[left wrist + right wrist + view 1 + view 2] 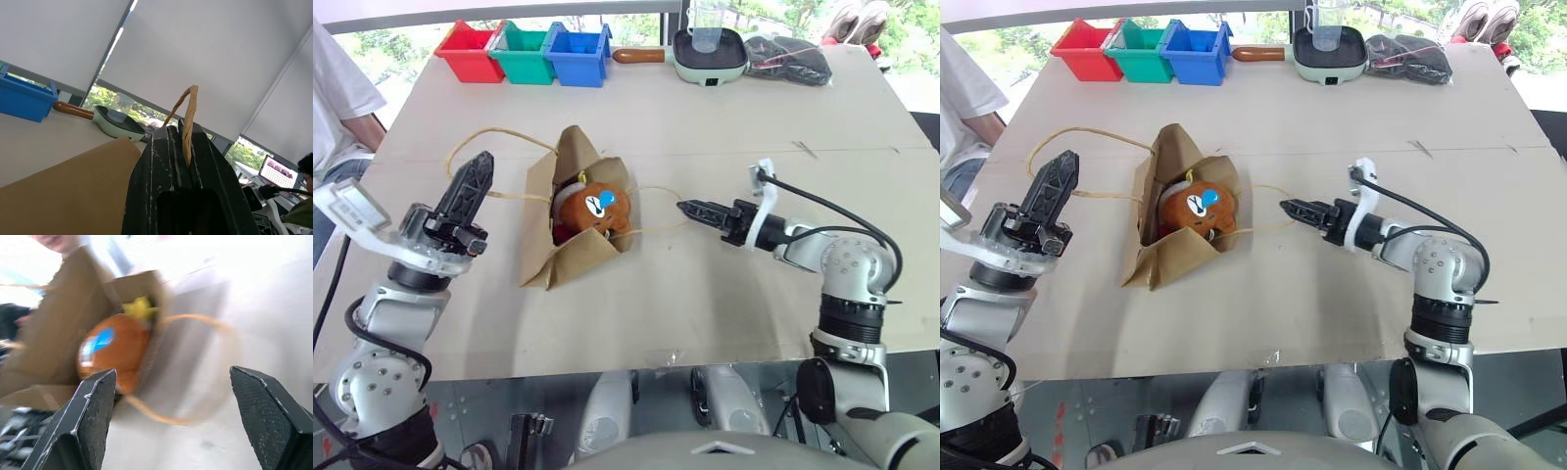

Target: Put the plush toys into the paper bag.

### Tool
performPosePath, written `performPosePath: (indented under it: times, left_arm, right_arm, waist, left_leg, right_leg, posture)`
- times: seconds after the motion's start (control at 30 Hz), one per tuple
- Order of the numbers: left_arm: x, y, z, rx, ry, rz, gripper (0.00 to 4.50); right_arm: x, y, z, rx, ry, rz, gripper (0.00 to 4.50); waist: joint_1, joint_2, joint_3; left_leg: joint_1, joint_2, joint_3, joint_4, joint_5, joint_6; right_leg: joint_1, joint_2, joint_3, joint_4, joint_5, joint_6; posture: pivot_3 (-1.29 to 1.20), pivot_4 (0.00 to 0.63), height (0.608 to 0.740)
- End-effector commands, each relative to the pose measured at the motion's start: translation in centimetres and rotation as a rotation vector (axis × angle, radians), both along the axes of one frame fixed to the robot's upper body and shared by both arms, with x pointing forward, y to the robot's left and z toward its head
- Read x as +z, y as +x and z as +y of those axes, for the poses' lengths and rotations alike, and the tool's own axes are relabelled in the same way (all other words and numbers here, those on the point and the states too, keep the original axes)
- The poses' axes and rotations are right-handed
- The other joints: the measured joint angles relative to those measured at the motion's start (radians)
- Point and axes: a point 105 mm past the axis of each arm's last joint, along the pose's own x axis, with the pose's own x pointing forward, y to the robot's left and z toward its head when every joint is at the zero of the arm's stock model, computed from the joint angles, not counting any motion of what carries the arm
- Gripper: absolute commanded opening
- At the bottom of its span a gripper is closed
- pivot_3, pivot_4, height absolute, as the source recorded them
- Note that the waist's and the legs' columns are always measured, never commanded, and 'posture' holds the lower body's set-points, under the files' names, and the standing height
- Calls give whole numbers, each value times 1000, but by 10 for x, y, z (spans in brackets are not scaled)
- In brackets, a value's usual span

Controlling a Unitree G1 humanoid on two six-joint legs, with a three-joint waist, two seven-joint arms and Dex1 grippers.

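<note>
Two toys sit at the mouth of the bag (570, 257), and neither looks fully home. Taking the bag as the landmark: it stands upright on the table (705, 323), crumpled, mouth gaping upward. The brown toy (595, 209) fills that mouth, bulging past the rim. Behind it, deeper in, a scrap of the rocket (570, 185) peeks out, white and yellow.

On the bag's left side, the left gripper (185, 134) is raised with its jaws clamped tight on a handle (188, 117), the loop standing up between them. The right gripper hangs just off the right side, jaws spread wide with nothing between them; the other handle (651, 228) lies on the table right under its tips.

My worry is the brown toy. A lift on the pinched handle could tip the bag and roll it out onto the table. A push from the right might snag the loose loop instead, or slide the light bag away and fold the paper shut.
</note>
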Motion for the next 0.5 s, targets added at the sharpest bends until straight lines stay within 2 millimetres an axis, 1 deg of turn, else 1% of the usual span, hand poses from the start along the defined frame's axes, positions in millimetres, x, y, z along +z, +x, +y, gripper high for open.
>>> performPosePath:
  times: [0.03,0.17,0.33,0.37,0.4,0.47,0.5]
  left_arm:
    - [9,-3,-4,-11,20,-45,0]
    - [9,-1,-4,-18,18,-42,0]
    - [8,3,-9,-40,16,-40,0]
    - [8,4,-11,-46,16,-39,0]
    - [8,4,-12,-50,17,-39,0]
    - [9,4,-13,-53,17,-41,0]
    - [9,4,-13,-53,16,-43,0]
  right_arm:
    - [0,-5,3,9,24,12,3582]
    - [1,-11,21,62,74,27,3582]
    - [21,-6,47,130,241,-24,3582]
    - [26,-7,52,159,279,-34,3056]
    - [30,-8,56,185,304,-47,2876]
    - [37,-11,61,215,339,-72,2026]
    - [43,-12,62,226,378,-92,1442]
  waist:
    - [-1,0,0]
    - [-2,0,0]
    - [-1,0,0]
    - [-1,0,0]
    - [-1,0,0]
    - [-1,0,0]
    - [-1,0,0]
  left_leg:
    - [0,0,0,0,0,0]
    - [0,1,0,0,0,0]
    - [0,0,0,0,0,0]
    - [0,0,0,0,0,0]
    - [0,0,0,0,0,0]
    - [0,0,0,0,0,0]
    - [0,0,0,0,0,0]
  right_leg:
    - [0,0,0,0,0,0]
    - [0,1,1,0,0,0]
    - [0,1,1,0,0,0]
    - [0,1,1,0,0,0]
    - [0,1,1,0,0,0]
    - [0,1,0,0,0,0]
    - [0,1,0,0,0,0]
  posture:
    - [0,150,740]
    - [0,150,740]
    - [0,150,740]
    - [0,150,740]
    - [0,150,740]
    - [0,150,740]
    - [0,150,740]
